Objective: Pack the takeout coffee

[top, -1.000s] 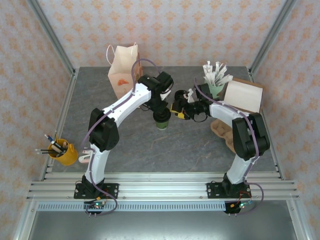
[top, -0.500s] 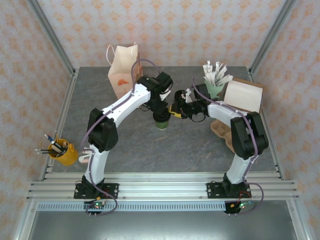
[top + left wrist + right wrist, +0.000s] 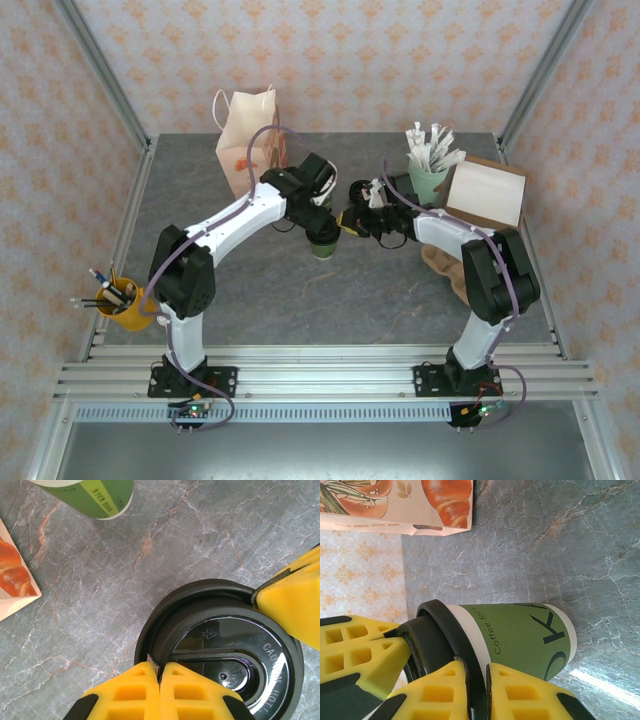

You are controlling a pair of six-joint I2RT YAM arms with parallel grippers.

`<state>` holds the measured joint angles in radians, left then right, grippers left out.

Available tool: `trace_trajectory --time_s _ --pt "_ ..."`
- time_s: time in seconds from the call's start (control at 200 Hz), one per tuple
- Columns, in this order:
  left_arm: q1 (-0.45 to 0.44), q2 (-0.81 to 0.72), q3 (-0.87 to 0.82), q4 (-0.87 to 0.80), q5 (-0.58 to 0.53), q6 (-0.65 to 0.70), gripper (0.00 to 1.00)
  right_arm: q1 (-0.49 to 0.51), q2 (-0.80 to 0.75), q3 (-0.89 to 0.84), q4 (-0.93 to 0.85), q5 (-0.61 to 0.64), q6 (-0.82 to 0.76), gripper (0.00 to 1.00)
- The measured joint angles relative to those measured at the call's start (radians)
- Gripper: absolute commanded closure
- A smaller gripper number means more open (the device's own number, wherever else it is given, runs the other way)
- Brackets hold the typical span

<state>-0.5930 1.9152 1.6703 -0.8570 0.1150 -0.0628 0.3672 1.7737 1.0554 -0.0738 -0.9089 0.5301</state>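
Observation:
One takeout coffee cup (image 3: 322,243) stands mid-table, green-banded (image 3: 520,635) with a black lid (image 3: 220,650). My left gripper (image 3: 160,667) comes from above and is shut, its tips together on the left edge of the lid. My right gripper (image 3: 476,667) reaches in from the right (image 3: 345,222) and is shut on the lid's rim (image 3: 440,640), one finger above it and one on the white band below. The lower part of another green paper cup (image 3: 85,495) stands just beyond.
A paper bag (image 3: 245,140) with a croissant print stands behind the cup. At the back right are a mint cup of wrapped sticks (image 3: 430,165) and a brown box (image 3: 487,190). A pulp cup carrier (image 3: 445,262) lies under my right arm. A yellow pen pot (image 3: 125,305) is front left.
My right gripper's jaws have closed onto the lid's rim. My left arm's elbow has swung left while its tips stayed on the lid. The cup has not moved.

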Motion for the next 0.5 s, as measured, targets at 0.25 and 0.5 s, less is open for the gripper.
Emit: trace_trajectory --time_s 0.25,0.5 --pt "0.009 -0.005 -0.016 0.026 0.016 0.002 1.0 0.014 0.0 0.058 -0.106 0.055 -0.026 0.81" --pt "0.022 -0.037 -0.111 0.12 0.055 -0.019 1.0 0.025 -0.001 0.034 -0.074 0.074 -0.026 0.82"
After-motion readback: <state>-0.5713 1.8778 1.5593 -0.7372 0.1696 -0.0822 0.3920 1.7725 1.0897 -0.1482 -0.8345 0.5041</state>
